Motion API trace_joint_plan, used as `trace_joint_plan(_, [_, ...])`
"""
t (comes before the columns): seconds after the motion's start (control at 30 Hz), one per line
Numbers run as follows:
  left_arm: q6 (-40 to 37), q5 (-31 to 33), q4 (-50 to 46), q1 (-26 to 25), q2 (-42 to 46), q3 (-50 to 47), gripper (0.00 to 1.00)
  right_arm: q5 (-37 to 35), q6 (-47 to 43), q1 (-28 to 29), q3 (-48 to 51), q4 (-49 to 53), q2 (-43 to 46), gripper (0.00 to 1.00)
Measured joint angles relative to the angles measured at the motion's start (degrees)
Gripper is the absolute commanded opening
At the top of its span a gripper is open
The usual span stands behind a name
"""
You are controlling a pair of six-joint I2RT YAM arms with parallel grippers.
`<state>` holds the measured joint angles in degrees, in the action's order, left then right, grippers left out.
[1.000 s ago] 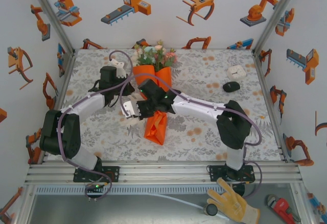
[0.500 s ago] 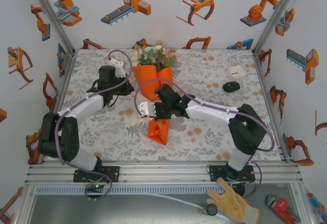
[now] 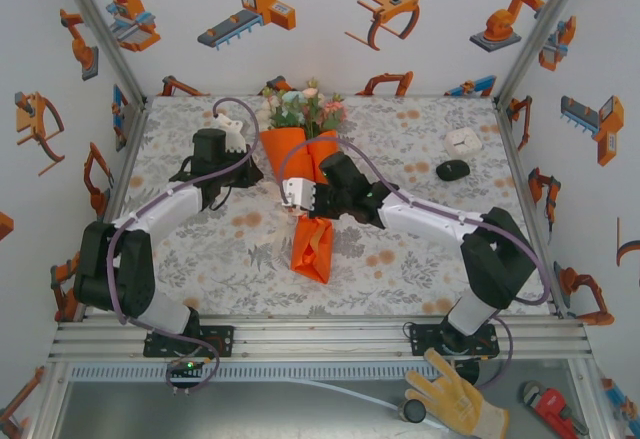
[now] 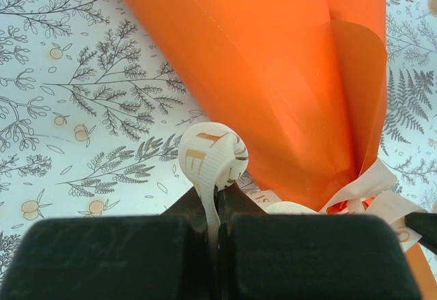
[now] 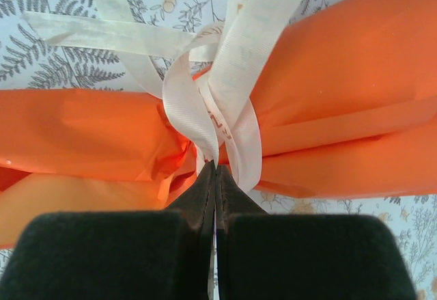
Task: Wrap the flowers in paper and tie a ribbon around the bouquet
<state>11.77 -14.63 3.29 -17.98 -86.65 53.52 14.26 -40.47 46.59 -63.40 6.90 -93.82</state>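
Limp, slippery ribbon (image 5: 235, 119), best gripped close to the bouquet (image 5: 341, 88): left hand (image 4: 217, 201) pinches its end, right hand (image 5: 215, 177) a loop.

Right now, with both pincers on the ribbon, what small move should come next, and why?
Probably draw the pincers apart to cinch the tie. The left pincer is shut on a curled ribbon end, the right pincer on the ribbon at the waist of the paper, where loops look slack.

place: robot lab cell | aluminium frame (image 3: 320, 337) | walls (image 3: 320, 49) printed with robot arms | pipe wrench (image 3: 548, 406)
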Motion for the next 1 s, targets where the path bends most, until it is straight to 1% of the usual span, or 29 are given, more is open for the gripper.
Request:
trace_joint_plan(0.3, [-0.02,-0.13,0.02,-0.09,0.07,0.0,0.0,-0.96,1.09,-0.76,2.82,-0.52,-1.66,0.0])
trace_joint_plan(0.53, [-0.04,-0.17,0.0,-0.11,0.07,0.0,0.0,-3.89,1.6,-0.76,3.56,-3.04,-2.4,0.05])
trace_joint_plan(0.73, [-0.02,-0.17,0.0,-0.11,0.07,0.0,0.0,-5.2,3.74,-0.76,4.42,-7.3,-2.43,0.13])
trace_joint_plan(0.87, [-0.02,-0.17,0.0,-0.17,0.07,0.0,0.0,-5.57,5.46,-0.76,5.81,-8.28,-2.43,0.13])
trace_joint_plan(1.0, [-0.02,-0.2,0.0,-0.33,0.07,0.0,0.0,-8.24,6.14,-0.76,6.82,-8.41,-2.43,0.13])
